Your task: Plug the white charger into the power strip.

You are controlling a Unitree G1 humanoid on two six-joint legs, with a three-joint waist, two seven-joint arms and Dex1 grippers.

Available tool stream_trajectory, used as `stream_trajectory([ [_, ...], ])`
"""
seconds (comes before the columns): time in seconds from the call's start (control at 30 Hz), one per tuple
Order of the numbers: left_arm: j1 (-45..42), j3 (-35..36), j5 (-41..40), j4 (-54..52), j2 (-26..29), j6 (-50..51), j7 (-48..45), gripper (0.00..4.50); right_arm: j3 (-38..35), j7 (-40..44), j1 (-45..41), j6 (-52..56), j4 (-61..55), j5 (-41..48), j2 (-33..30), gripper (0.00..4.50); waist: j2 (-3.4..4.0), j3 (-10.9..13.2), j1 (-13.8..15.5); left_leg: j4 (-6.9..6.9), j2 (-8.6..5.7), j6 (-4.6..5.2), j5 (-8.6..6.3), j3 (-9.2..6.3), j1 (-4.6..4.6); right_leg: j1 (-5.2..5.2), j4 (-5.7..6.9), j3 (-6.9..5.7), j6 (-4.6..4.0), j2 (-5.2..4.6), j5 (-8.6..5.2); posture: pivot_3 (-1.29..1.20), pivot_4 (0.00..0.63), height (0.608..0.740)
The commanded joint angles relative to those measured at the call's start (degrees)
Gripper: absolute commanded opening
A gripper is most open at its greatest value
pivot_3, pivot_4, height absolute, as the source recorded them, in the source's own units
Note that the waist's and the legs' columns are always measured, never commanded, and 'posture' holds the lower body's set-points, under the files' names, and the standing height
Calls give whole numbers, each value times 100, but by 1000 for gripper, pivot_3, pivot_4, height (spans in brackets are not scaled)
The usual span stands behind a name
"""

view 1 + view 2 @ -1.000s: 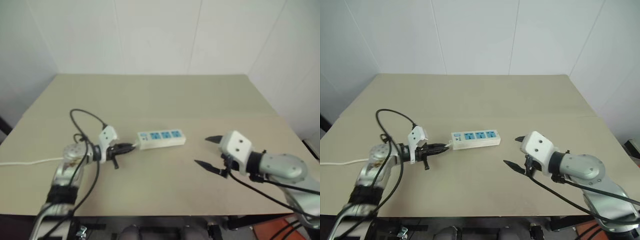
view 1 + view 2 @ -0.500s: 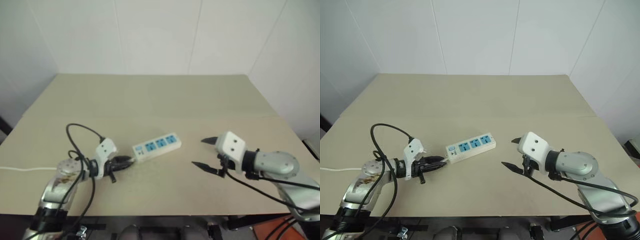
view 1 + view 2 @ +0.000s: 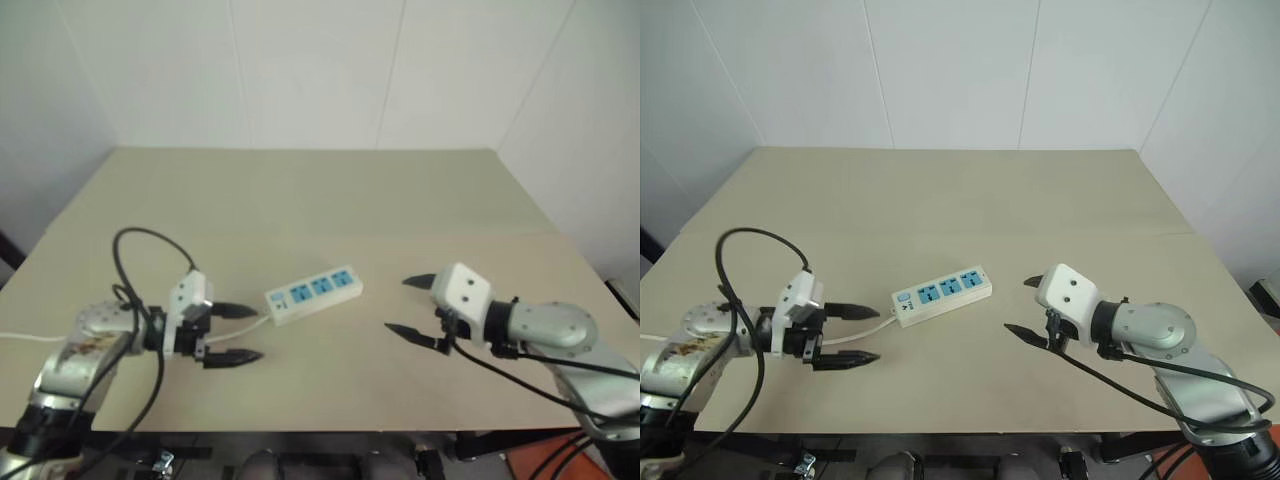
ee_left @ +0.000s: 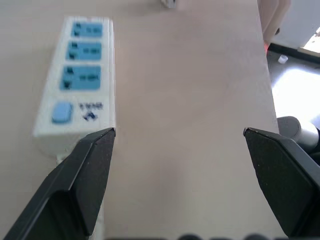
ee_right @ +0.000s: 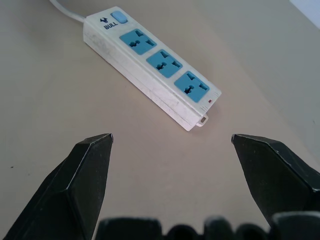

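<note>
The power strip (image 3: 312,291) is a flat white bar with three blue sockets, lying slightly askew in the middle of the tan table; it also shows as the power strip (image 5: 155,62). Its thin white cord (image 3: 862,331) runs leftward from the switch end and passes under my left gripper (image 3: 258,332), which hangs open a short way left of the strip and holds nothing. To the strip's right, my right gripper (image 3: 396,304) points at it, open and empty. The white charger is out of view.
The table (image 3: 320,200) stretches bare behind the strip to white walls. Its front edge lies just below both grippers. The cord runs on toward the table's left edge (image 3: 25,335).
My left gripper has opened and drawn back to the left, away from the strip's cord end. The strip swung to a slant early in the second and now lies still. The right gripper barely moved.
</note>
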Motion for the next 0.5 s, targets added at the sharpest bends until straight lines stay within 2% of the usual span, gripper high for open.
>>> stream_trajectory([
  [0.03, -373, 142, 463, 826, -433, -1288, 597, 4468, -63, 3, -81, -134, -130, -16, 23, 4500, 0, 0, 17, 1, -1, 0, 0, 0, 1, 3, 0, 0, 1, 0, 0, 0, 150, 740],
  [0.2, -846, 332, 54, 2169, -1444, -2672, 278, 4468, -68, -62, 2, -120, -206, -50, 69, 4500, -1, 0, 26, 7, -2, 0, 0, 1, -11, 2, -5, -1, 2, -1, 2, 0, 150, 740],
  [0.27, -1013, 384, -110, 2723, -1723, -3186, -201, 4468, -79, -95, 35, -98, -246, -63, 88, 4500, -2, 0, 32, 7, -3, 0, 0, 1, -12, 1, -5, -1, 3, 0, 2, 0, 150, 740],
  [0.3, -1037, 433, -246, 2871, -1865, -3114, -223, 4468, -102, -115, 63, -83, -277, -71, 97, 4500, -2, 0, 30, 7, -3, 0, 0, 1, -13, 0, -4, -1, 3, 0, 2, 0, 150, 740],
  [0.37, -1100, 472, -332, 3236, -2026, -3237, -390, 4468, -151, -155, 126, -41, -344, -79, 106, 4500, -2, 0, 12, 5, -3, 1, 0, 0, -12, 0, -3, -1, 3, 0, 2, 0, 150, 740],
  [0.5, -1264, 336, 95, 4116, -2042, -3971, -506, 4468, -206, -216, 241, 0, -439, -105, 96, 4500, -3, 0, -26, 5, -3, 1, 0, 0, -7, 1, 1, 0, 4, 2, 2, 0, 150, 740],
])
